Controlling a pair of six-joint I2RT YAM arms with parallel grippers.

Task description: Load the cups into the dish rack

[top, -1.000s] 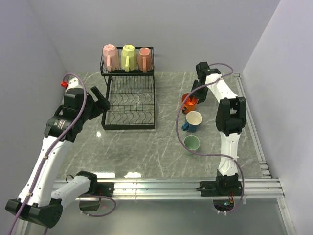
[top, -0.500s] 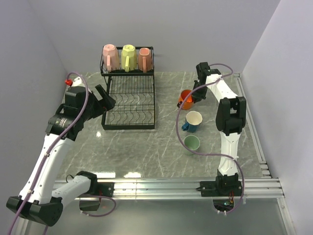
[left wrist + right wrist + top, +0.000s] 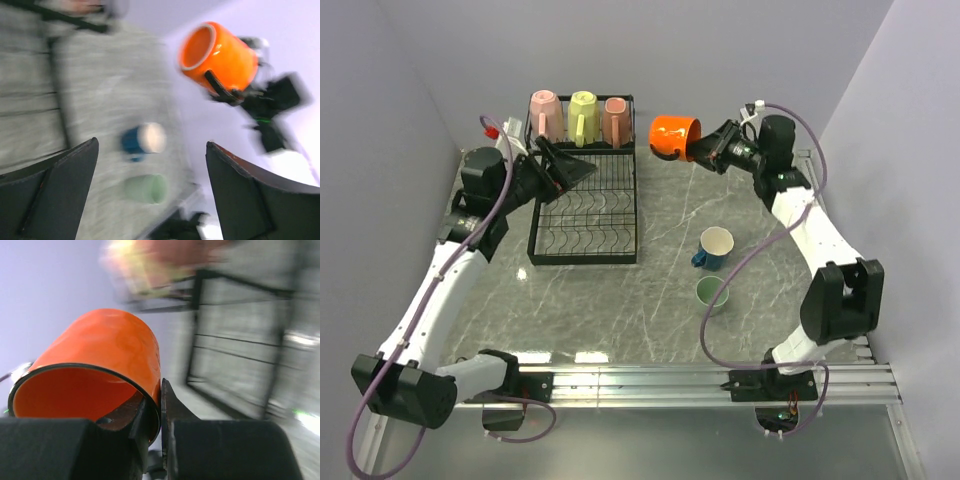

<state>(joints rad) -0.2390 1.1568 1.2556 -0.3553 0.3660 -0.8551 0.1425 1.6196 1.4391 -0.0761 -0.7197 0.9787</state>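
1. The right gripper (image 3: 700, 150) is clamped on the wall of the orange cup (image 3: 672, 137) at its rim. The cup is on its side in the air, just off the right end of the dish rack (image 3: 582, 260), level with the upper basket (image 3: 632, 128).
2. The left gripper (image 3: 572, 168) has its jaws spread wide and holds nothing. It hangs over the rack's back-left corner, pointing across toward the orange cup.
3. The upper basket carries two pink cups (image 3: 545, 115) and a yellow cup (image 3: 582, 115), mouth down, and the row looks full. The lower tray (image 3: 535, 240) shows no cup.
4. The blue cup (image 3: 715, 245) and green cup (image 3: 712, 292) wait on the bench (image 3: 620, 320), well right of the rack.
5. Step in hand, as I read it: carrying the orange cup to the rack, possibly passing it to the left arm.
6. To do it well, I would go slowly, since the pinch is on the rim only and the cup could pivot. I would roll the wrist to bring the mouth down before lowering, stay clear of the racked cups and the left fingers, and let go only once the wires or the other gripper carry it.
7. Against a second ago: the orange cup stood on the bench beside the blue one with the right gripper part open at it. It is now gripped and raised. The left arm has swung up from the tray's left side. The other cups are unmoved.
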